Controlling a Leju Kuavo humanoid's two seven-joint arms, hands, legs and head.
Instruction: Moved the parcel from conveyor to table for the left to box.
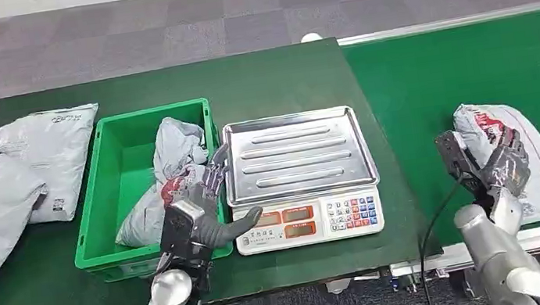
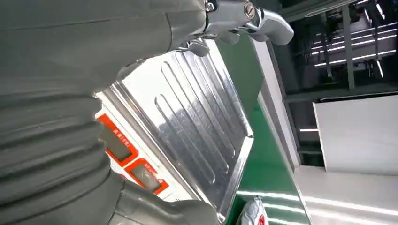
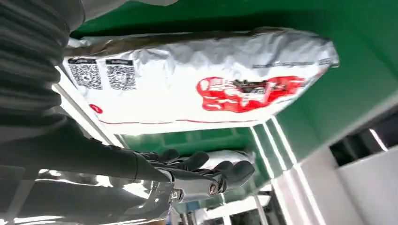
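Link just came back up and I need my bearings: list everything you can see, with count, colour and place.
Parcel on conveyor: one, grey-white bag with red print, on the green belt beside the right hand.
Parcel in crate: one, grey with red print, inside the green crate.
Parcels on table: at least two, grey-white, at the table's left end.
Crate: one, green, on the table left of the scale.
Scale: one, white with a steel tray, orange-framed displays and a keypad, centre of the table, tray bare.
Table: one, dark green top.
Conveyor: one, bright green belt, right of the table.
Left hand: grey, fingers apart, between crate and scale, holding nothing.
Right hand: dark, at the conveyor parcel's near edge; grip unclear.
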